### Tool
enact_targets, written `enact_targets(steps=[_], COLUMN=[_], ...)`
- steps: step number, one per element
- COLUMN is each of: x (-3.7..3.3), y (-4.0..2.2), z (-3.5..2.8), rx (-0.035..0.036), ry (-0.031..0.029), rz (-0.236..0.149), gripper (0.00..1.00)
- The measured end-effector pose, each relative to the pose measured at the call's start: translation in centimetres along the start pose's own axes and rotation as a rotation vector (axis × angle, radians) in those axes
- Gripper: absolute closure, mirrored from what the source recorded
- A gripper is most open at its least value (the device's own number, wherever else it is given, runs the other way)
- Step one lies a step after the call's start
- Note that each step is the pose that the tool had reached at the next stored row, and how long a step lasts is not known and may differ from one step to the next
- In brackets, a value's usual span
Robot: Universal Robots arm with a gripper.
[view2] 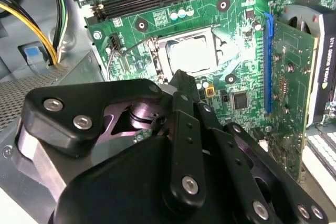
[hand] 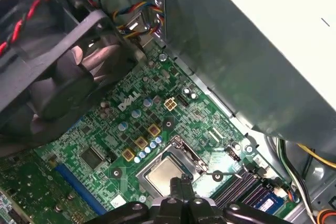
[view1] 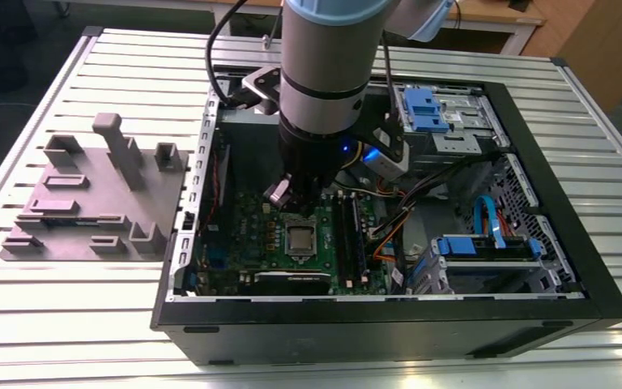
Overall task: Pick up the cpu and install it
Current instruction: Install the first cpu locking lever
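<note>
Within the socket of the green motherboard (view1: 289, 243), the small flat silvery-grey metal-topped cpu (view1: 300, 238) is seen seated. Pincer (hand: 181, 190) is shut and empty. Judged light, stiff, fragile; edges to be gripped.

**Count of things in view**

One robot arm (view1: 327, 73). One open computer case (view1: 398, 316) on one slatted worktop (view1: 74, 324). One green motherboard (view1: 279, 251) with one cpu (view1: 299, 239) in its socket. One grey stepped block (view1: 95, 194). One case fan (hand: 63, 77).
</note>
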State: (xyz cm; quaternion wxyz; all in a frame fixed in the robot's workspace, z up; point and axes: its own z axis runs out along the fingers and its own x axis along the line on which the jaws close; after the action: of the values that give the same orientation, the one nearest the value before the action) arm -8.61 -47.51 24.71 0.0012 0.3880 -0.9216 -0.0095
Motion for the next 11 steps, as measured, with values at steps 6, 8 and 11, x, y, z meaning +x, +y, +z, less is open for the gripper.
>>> enact_targets(steps=[6, 8, 11], x=[0.01, 0.01, 0.01], y=[0.00, 0.00, 0.00], z=[0.07, 0.07, 0.07], rx=[0.0000, 0.0000, 0.0000], ry=[0.0000, 0.0000, 0.0000], rz=[0.000, 0.000, 0.000], gripper=[0.90, 0.90, 0.90])
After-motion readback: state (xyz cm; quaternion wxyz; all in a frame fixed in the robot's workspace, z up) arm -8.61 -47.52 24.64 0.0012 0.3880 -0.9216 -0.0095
